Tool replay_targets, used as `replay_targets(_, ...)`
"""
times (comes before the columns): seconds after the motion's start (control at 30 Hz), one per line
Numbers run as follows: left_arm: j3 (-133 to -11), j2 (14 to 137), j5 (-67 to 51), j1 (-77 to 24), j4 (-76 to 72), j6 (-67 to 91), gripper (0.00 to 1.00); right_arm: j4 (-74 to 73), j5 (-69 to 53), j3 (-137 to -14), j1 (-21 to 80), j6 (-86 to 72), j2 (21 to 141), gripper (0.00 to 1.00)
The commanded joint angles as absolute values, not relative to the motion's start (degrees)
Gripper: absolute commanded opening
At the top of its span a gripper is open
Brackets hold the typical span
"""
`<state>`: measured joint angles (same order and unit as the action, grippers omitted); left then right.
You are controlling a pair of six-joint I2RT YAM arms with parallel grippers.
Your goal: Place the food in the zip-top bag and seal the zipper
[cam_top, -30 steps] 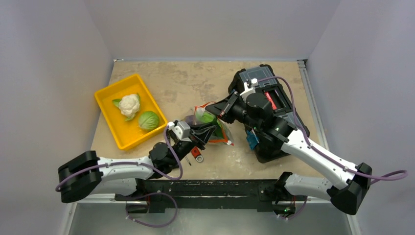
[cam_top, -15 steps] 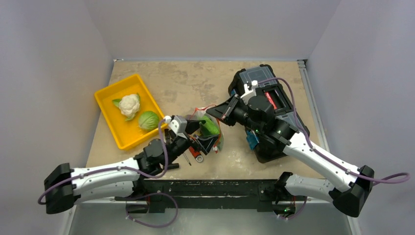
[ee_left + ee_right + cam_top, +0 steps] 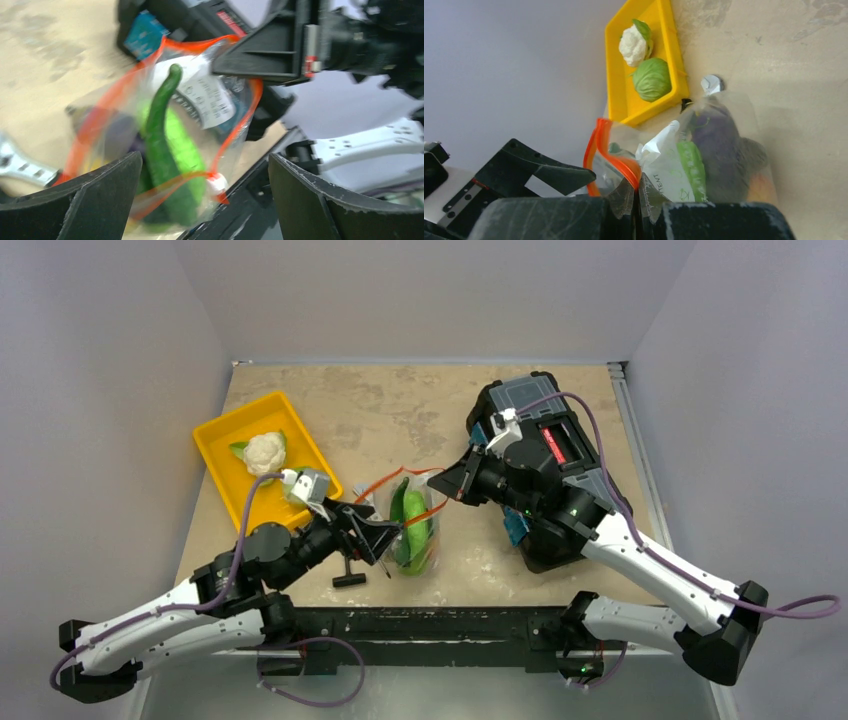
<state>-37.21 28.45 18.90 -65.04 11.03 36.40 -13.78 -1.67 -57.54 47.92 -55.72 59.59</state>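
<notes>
Now pinches the zip-top bag (image 3: 412, 525) at its top with the right gripper (image 3: 636, 197), jaws pressed together on the zipper (image 3: 621, 163); holds the left gripper (image 3: 204, 160) with jaws wide apart, just beside the bag on its left, gripping nothing; finds the bag near the middle of the table, a bit toward the near edge; sees green pieces (image 3: 172, 150) and a purple eggplant (image 3: 716, 140) inside it; finds a cauliflower (image 3: 264, 452) and a cabbage (image 3: 652, 79) in the yellow tray (image 3: 225, 430) by the left edge.
</notes>
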Motion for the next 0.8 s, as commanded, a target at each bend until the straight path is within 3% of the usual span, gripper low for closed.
replay_targets(0.0,-43.6,30.41,27.98,-64.83,32.27,44.4,0.96,-14.33,0.25,-62.52,47.11,-49.7,60.1,0.0)
replay_targets(0.17,-49.89,33.86,27.63,-63.86,42.35,47.39,0.98,-16.18,0.22,-64.13,47.11,-47.7,60.6,0.0)
replay_targets(0.3,-48.92,33.46,25.49,-63.12,39.85,46.23,0.92,-16.36,-1.04,-63.88,47.11,-47.49,60.08,0.0)
replay_targets(0.47,-47.37,34.8,19.01,-60.72,34.29,45.19,0.78,-16.21,-1.34,-63.33,47.11,-47.98,59.27,0.0)
replay_targets(0.67,-47.67,43.94,10.51,-59.97,27.15,43.77,0.83,-16.12,-2.42,-63.76,47.11,-47.58,59.79,0.0)
replay_targets(0.77,-48.22,48.36,9.62,-59.79,26.17,44.22,0.73,-16.07,-3.25,-63.81,47.11,-47.25,59.94,0.0)
